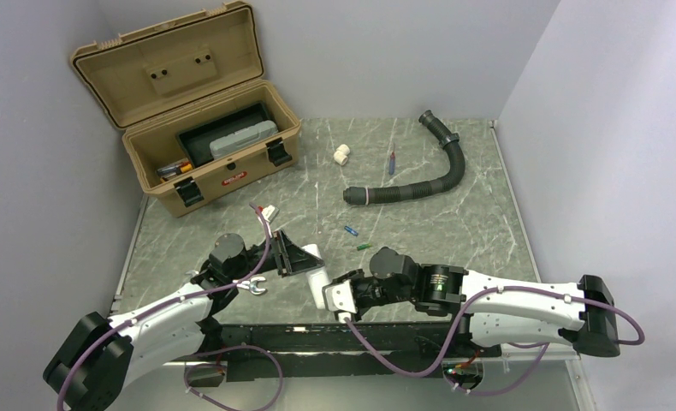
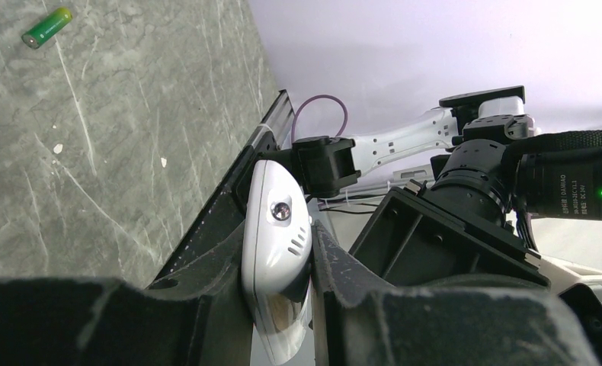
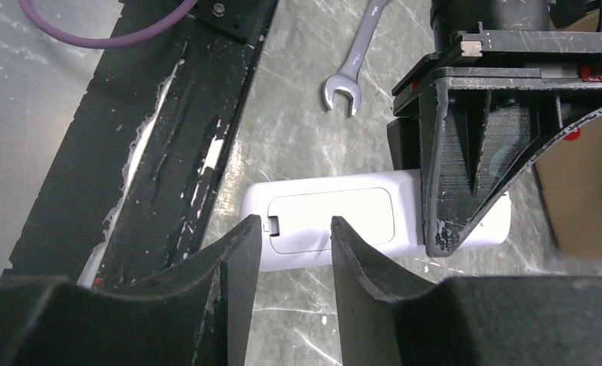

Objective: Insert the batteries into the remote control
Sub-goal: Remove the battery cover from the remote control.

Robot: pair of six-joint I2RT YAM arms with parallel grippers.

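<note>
Grey marble tbl point(image 1: 454, 231), pale walls point(image 1: 386, 51)

Remote control point(image 3: 359, 206) face unseen, one end behind the left fingers point(image 3: 473, 175).

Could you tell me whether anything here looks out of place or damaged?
The black rail along the near edge looks scraped, with white chipped patches. The green battery and blue battery also lie loose, away from the remote control.
</note>
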